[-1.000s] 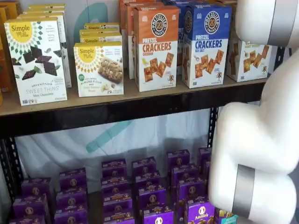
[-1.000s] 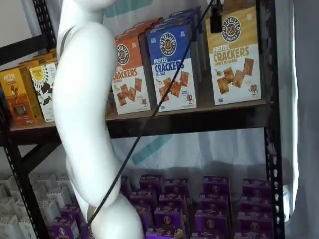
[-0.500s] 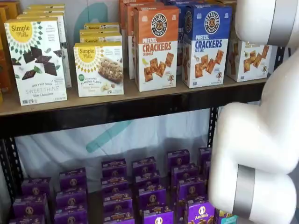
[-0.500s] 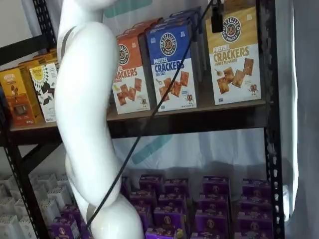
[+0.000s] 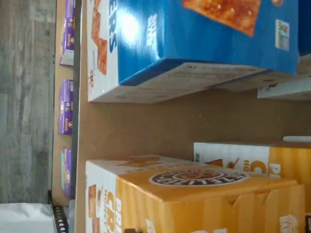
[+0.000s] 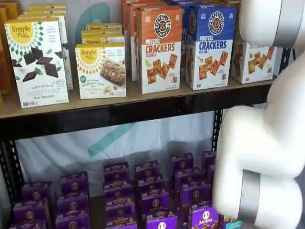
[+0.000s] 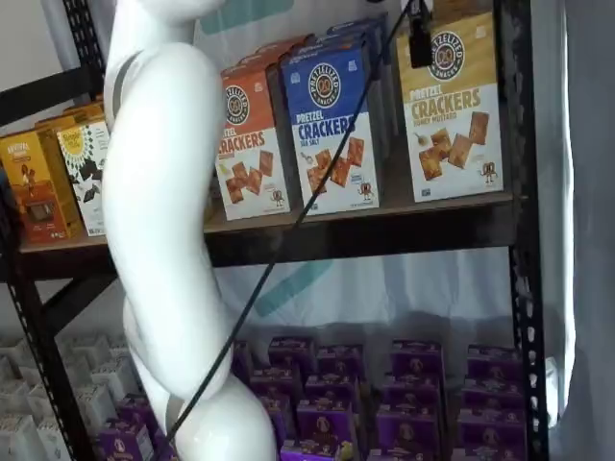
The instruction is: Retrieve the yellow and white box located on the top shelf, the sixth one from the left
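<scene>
Robot arm: the thick white jointed arm (image 6: 267,152) fills the right side in a shelf view and rises up the left in a shelf view (image 7: 159,221).

Top shelf: the long tan wooden board with a thick black metal front rail (image 6: 119,112) carries rows of upright cardboard boxes.

Lower level: many small purple boxes (image 6: 152,195) stand in rows below the board.

Mint-chocolate box: a tall white Simple Mills box with dark squares on its front (image 6: 38,62) stands at the front left.

Blue-topped box: the tall pretzel crackers box, blue above and white below (image 6: 209,45), stands just left of the task's box, with a strip of bare board between them in the wrist view.

Orange-topped box: the matching crackers box with an orange upper half (image 6: 159,50) stands just left of the blue one.

Yellow and white box: the tall crackers box, mustard above and white below with a dark round logo (image 7: 452,106), stands upright at the front of the top shelf's right end, beside the black upright. The arm hides part of it in a shelf view (image 6: 252,62). The wrist view shows it close (image 5: 194,199), with another like it behind.

Almond flour box: a short white and yellow Simple Mills box (image 6: 101,70).

Cable: a thin black line (image 7: 288,240) runs slantwise down across the shelf front.

Gripper: only a small black piece (image 7: 420,43) hangs from the upper edge before the yellow box's top. No gap is visible there. The jaws stand at their widest and hold nothing.
</scene>
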Tool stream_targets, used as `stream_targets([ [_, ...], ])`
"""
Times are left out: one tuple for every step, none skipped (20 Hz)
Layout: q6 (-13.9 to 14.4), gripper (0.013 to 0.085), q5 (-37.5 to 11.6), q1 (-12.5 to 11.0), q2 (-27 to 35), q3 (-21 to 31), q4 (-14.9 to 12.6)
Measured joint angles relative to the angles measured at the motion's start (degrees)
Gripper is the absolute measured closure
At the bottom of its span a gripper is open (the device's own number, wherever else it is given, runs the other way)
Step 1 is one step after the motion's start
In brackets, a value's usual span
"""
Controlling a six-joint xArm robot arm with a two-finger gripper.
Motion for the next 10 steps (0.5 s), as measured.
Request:
stream_targets([
  [0.10,0.0130,0.35,0.11,0.13,-0.23,-0.29],
  [0.15,0.0130,0.55,0.21,0.18,-0.34,-0.59],
  [0.21,0.0130,0.73,0.35,0.19,-0.39,-0.93],
  [0.28,0.0130,0.91,0.52,0.18,-0.40,-1.39],
  [0.34,0.0130,1.11,0.66,0.19,-0.47,-1.79],
  [0.39,0.0130,1.27,0.87,0.17,-0.47,-2.40],
  [0.46,0.0130,1.63,1.12,0.24,-0.64,-3.20],
  [0.52,0.0130,1.99,1.29,0.35,-0.88,-3.77],
  [0.56,0.0130,2.27,1.42,0.43,-1.06,-4.22],
  [0.58,0.0130,2.42,1.48,0.46,-1.16,-4.48],
])
